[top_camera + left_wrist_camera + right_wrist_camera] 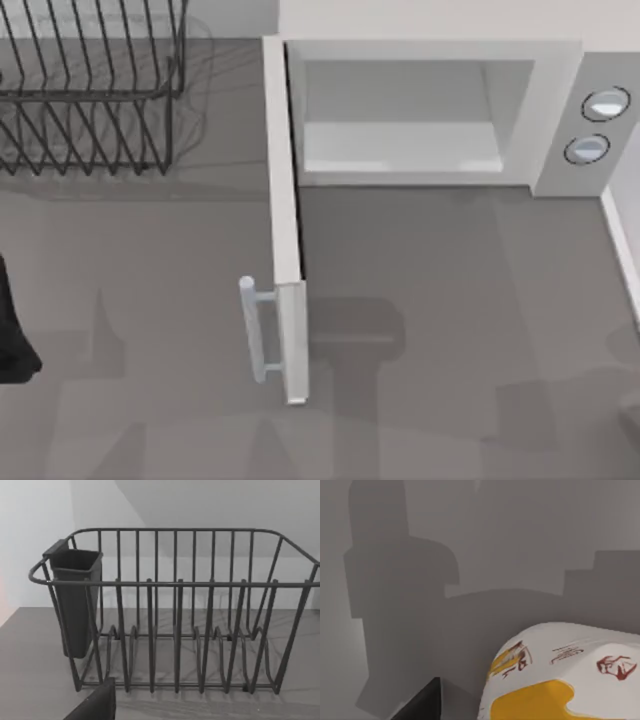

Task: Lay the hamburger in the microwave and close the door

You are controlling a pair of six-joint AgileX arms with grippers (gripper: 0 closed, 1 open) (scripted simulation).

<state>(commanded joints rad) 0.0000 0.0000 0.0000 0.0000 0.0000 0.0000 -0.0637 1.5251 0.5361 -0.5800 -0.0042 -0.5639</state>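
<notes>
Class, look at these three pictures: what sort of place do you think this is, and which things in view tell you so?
Probably a simulated kitchen counter: a white microwave with its door swung open, a black wire dish rack, and a wrapped hamburger on the grey table.

I log: hamburger [565, 675] white wrap, orange-yellow patch, dark red print | microwave [560, 110] white, pale cavity, grey panel | dials [605, 104] bluish | wire rack [175, 610] black | table [450, 300] grey

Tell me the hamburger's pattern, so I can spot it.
White wrapper with an orange-yellow patch and dark red drawings: hamburger, right wrist view.
</notes>
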